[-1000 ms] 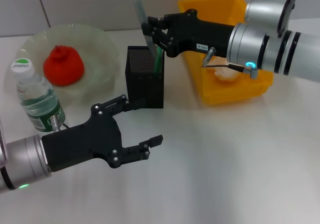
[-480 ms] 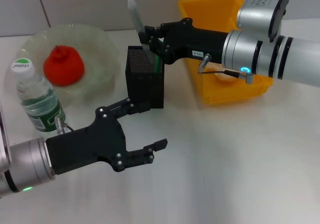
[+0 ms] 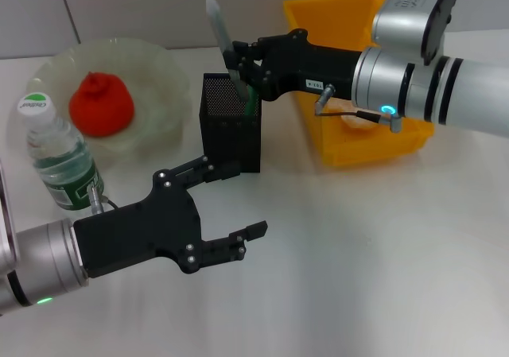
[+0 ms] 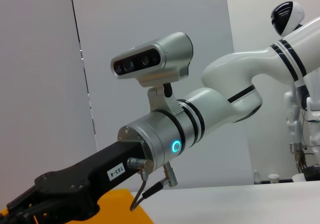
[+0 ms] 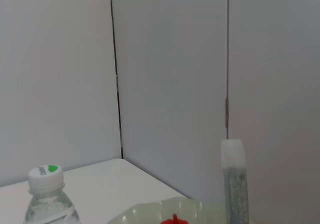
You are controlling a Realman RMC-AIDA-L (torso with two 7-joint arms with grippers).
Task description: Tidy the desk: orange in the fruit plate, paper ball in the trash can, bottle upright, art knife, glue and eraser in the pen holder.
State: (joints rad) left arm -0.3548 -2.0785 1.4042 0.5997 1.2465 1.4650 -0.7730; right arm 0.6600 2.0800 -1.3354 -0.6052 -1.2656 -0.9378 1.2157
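My right gripper [image 3: 243,69] is shut on the grey art knife [image 3: 220,31], which it holds blade up, just above the black mesh pen holder [image 3: 229,126]. A green stick [image 3: 253,102] stands inside the holder; I cannot tell whether it is the glue. The eraser is out of view. The orange [image 3: 101,102] lies in the fruit plate [image 3: 159,63]. At the left the bottle [image 3: 57,154] stands upright. A pale paper ball [image 3: 355,123] lies in the yellow trash can [image 3: 374,146]. In front of the holder, my left gripper [image 3: 246,199] hangs open and holds nothing.
A wall runs close behind the plate and the trash can. The right wrist view shows the knife [image 5: 233,184], the bottle cap [image 5: 46,176] and the plate rim [image 5: 150,210]. In the left wrist view the right arm [image 4: 165,134] fills the middle.
My right gripper has carried the knife a little left and lower over the pen holder. The left gripper has drifted slightly toward the table's front. Nothing else moved.
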